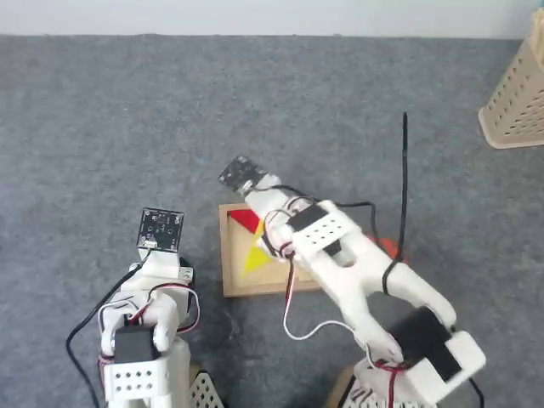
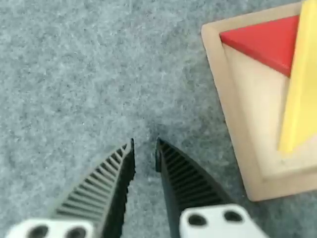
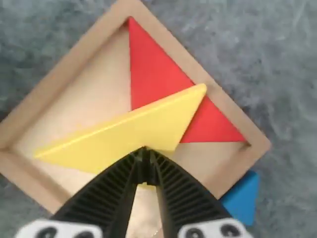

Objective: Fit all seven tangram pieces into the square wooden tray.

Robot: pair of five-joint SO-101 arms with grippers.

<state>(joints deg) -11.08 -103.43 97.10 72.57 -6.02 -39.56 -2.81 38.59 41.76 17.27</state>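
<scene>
Carpet (image 1: pixel 127 119); yellow triangle (image 3: pixel 124 134) between right fingers (image 3: pixel 110 192)

One wooden tray (image 3: pixel 63 75); one red triangle (image 3: pixel 157 82); one yellow triangle (image 3: pixel 126 135); one blue piece (image 3: pixel 242 196).

surface: grey, felt-like worktop (image 1: pixel 127 119), fuzzy nap, covers the whole field | far right edge: beige perforated container (image 1: pixel 518 93), rows of small holes, standing on worktop, partly cut off | background: pale wall strip (image 1: pixel 255 15) along worktop's far edge
</scene>
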